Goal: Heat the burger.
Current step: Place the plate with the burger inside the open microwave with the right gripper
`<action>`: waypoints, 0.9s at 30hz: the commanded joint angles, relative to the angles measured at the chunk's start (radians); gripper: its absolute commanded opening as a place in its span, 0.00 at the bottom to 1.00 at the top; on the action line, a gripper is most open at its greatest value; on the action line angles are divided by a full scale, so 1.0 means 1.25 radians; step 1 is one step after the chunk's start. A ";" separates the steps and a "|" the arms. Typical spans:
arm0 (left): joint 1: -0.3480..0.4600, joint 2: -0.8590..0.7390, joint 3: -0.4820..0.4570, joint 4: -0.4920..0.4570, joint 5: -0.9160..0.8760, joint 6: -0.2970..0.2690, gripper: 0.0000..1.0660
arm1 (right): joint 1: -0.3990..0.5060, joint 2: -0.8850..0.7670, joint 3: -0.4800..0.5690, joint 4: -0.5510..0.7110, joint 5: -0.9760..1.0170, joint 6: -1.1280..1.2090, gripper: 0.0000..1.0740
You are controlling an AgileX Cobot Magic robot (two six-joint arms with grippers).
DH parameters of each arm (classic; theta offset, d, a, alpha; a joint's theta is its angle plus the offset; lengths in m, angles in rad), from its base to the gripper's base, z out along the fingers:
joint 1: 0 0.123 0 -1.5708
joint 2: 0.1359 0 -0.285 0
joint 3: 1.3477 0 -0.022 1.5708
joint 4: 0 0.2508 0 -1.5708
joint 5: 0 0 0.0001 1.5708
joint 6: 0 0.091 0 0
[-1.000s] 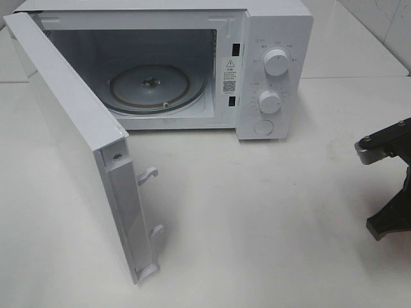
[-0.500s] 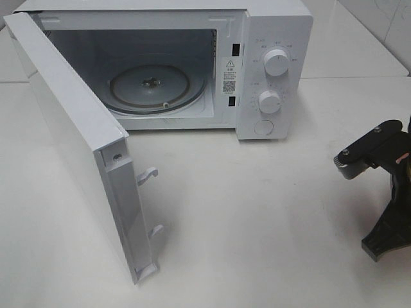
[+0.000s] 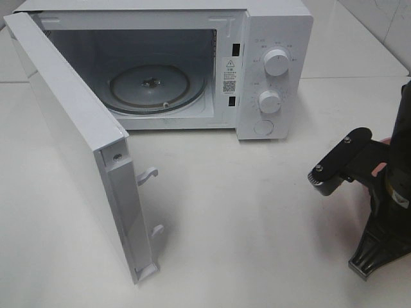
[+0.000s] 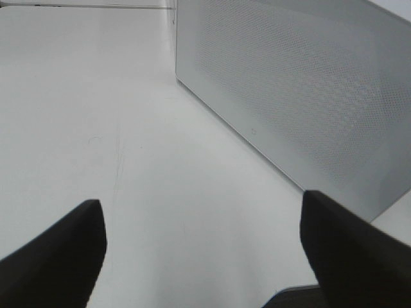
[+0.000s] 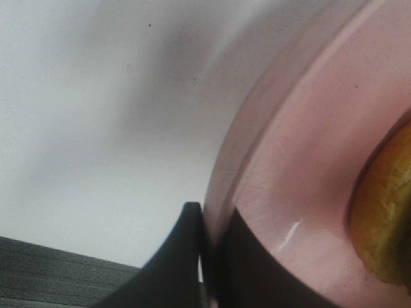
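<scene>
From above, your white desk point(image 3: 257, 212) carries a microwave point(image 3: 276, 38) at upper centre, its door point(image 3: 70, 128) swung open; tiles point(image 3: 385, 25) show upper right. Left wrist: the left gripper point(image 4: 202, 247) hangs released over the desk beside that door. Right wrist: the right gripper point(image 5: 209, 256) is clenched on the pink plate point(image 5: 302, 160), the burger point(image 5: 388, 212) lying on it.

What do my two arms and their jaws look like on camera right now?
The left gripper has matte black jaws, broad and tapering to blunt tips. The right gripper is black too, with blunt tips. From the high camera the right arm is black, carrying a black bracket fastened with silver screws.
</scene>
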 commanded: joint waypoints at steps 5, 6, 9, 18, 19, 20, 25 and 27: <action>-0.003 0.001 0.002 0.002 0.002 0.001 0.73 | 0.068 -0.006 0.004 -0.046 0.038 -0.004 0.00; -0.003 0.001 0.002 0.002 0.002 0.001 0.73 | 0.086 -0.006 0.004 -0.049 0.038 -0.004 0.00; -0.003 0.001 0.002 0.002 0.002 0.001 0.73 | 0.106 -0.006 0.004 -0.054 0.038 -0.004 0.00; -0.003 0.001 0.002 0.002 0.002 0.001 0.73 | 0.180 -0.006 0.004 -0.066 0.038 -0.058 0.00; -0.003 0.001 0.002 0.002 0.002 0.001 0.73 | 0.194 -0.006 0.004 -0.068 0.038 -0.070 0.00; -0.003 0.001 0.002 0.002 0.002 0.001 0.73 | 0.194 -0.006 0.004 -0.068 0.038 -0.070 0.00; -0.003 0.001 0.002 0.002 0.002 0.001 0.73 | 0.230 -0.006 0.004 -0.090 0.034 -0.092 0.00; -0.003 0.001 0.002 0.002 0.002 0.001 0.73 | 0.243 -0.006 0.004 -0.106 0.034 -0.094 0.00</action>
